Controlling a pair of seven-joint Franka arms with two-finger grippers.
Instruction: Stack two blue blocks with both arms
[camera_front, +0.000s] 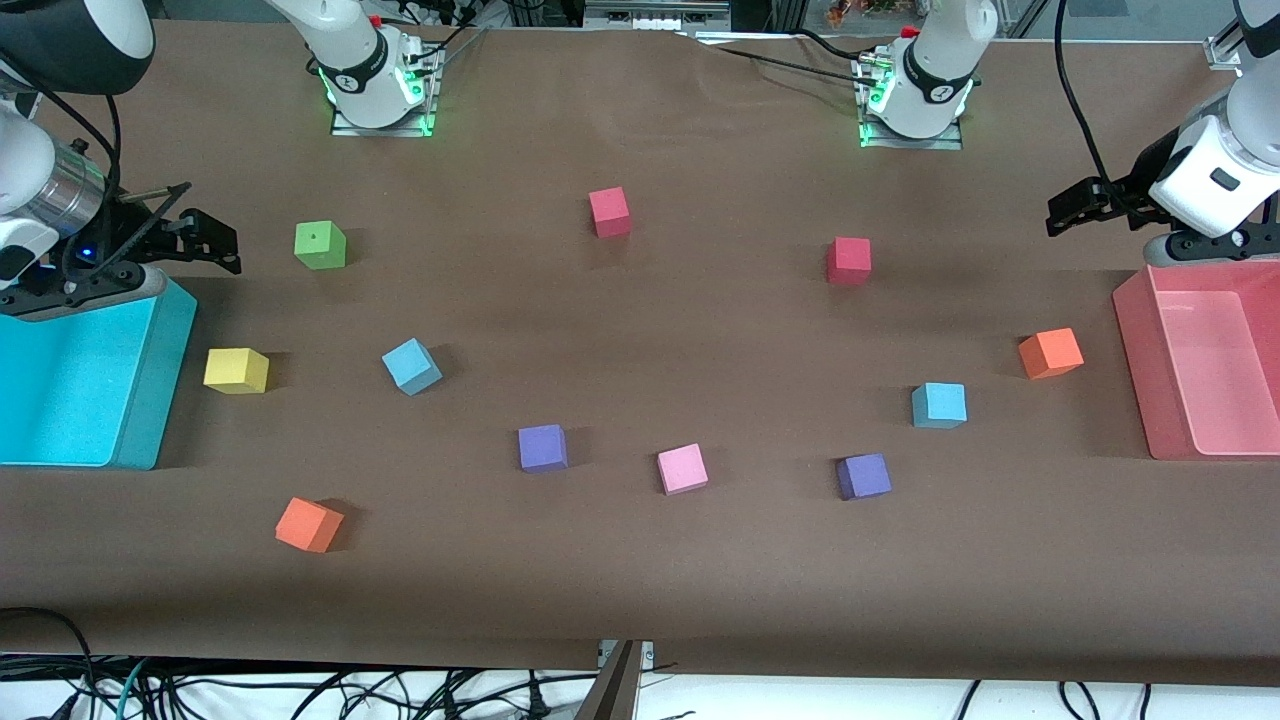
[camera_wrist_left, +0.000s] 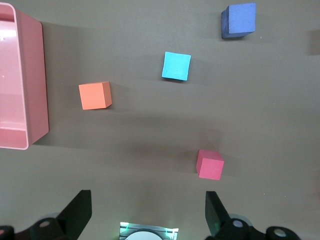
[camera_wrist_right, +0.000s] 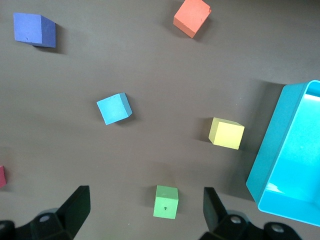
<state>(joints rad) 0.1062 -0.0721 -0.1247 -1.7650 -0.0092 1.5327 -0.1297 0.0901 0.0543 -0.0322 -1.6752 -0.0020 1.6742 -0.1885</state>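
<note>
Blue blocks first: you've got two of them sitting flat on the brown tabletop (camera_front: 640, 580), well apart. One blue block (camera_front: 411, 366) is toward the right arm's end, beside the yellow cube (camera_front: 236, 370) and nearer the front camera than the green cube (camera_front: 320, 245). You can spot it in the right wrist view too (camera_wrist_right: 114, 108). The other blue block (camera_front: 939, 405) is toward the left arm's end, near the orange cube (camera_front: 1050, 353) and a bit farther from the front camera than one purple cube (camera_front: 864, 476); the left wrist view catches it as well (camera_wrist_left: 176, 65).

Your left end effector (camera_front: 1075, 210) hangs up in the air over the edge of the pink bin (camera_front: 1135, 340), jaws spread wide and holding nothing. Your right end effector (camera_front: 205, 240) hovers above the edge of the cyan bin (camera_front: 150, 400), also wide open and empty.

Between the two blocks you'll see a second purple cube (camera_front: 543, 447) and a pink cube (camera_front: 682, 469). Two red cubes (camera_front: 610, 212) (camera_front: 849, 260) sit closer to the bases, and another orange cube (camera_front: 309, 524) lies nearest the front camera.
</note>
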